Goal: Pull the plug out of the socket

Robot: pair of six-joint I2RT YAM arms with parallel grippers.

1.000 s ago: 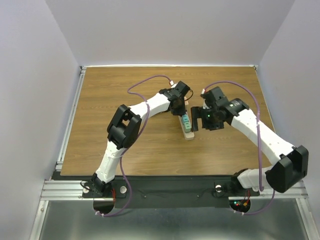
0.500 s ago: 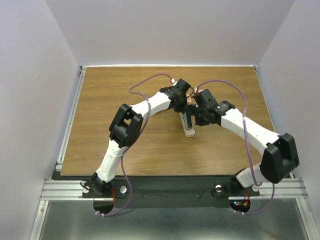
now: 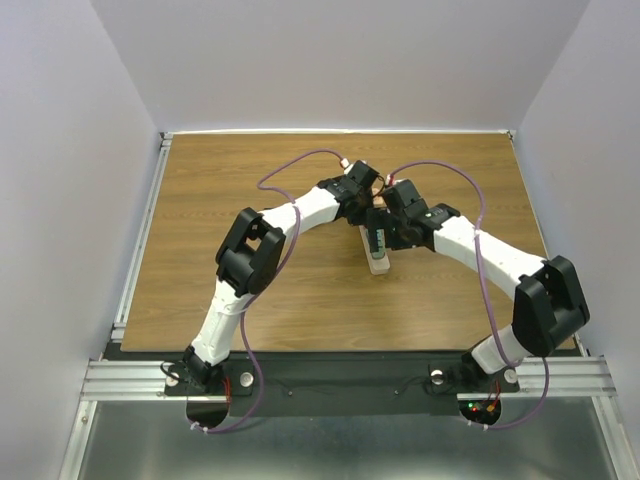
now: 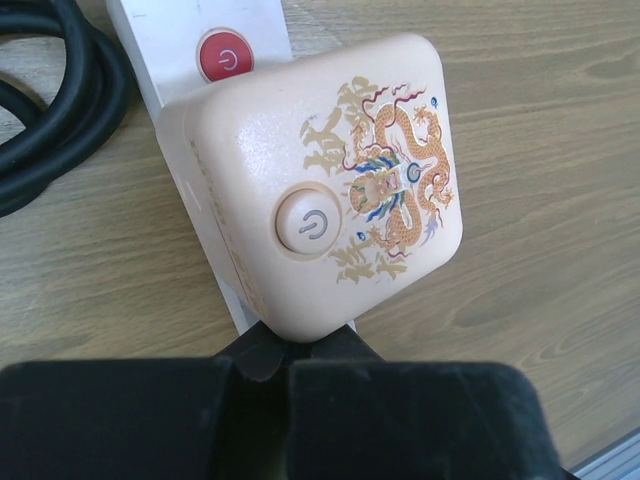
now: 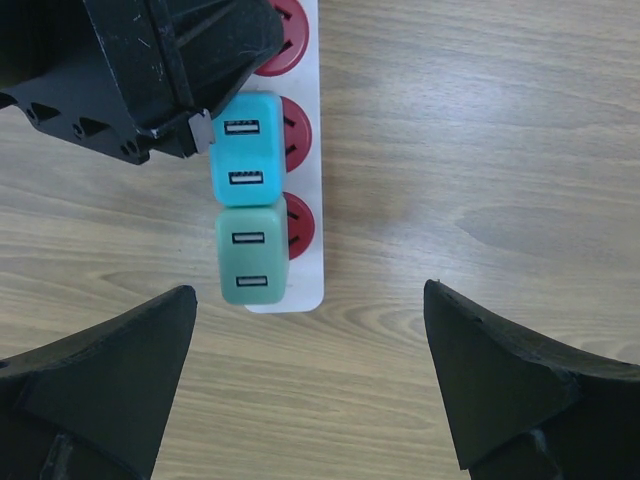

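1. One socket [image 5: 306, 275] strip, mid-table [image 3: 200, 170], with both arms crowded over it.
2. Right wrist cam gets three red outlets [image 5: 298, 132] and two USB plugs at the strip's end: cyan plug [image 5: 246, 150], green plug [image 5: 251, 253]. The right gripper [image 5: 308, 292] is spread wide, straddling that end.
3. Only the left wrist cam shows one beige dragon plug [image 4: 320, 185], one red button [image 4: 224, 57] and a black cord [image 4: 60, 110]. The left gripper [image 4: 285, 370] is closed, right at that plug's edge.

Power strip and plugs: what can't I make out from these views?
- Left wrist: the near edge of the cream dragon-print adapter covers the left gripper's fingertips; whether its shut jaws touch anything is hidden.
- Right wrist: that gripper covers the far end of the long beige power strip with red outlets, also cut by the top edge.
- Top external: left arm and right arm cover most of the strip.
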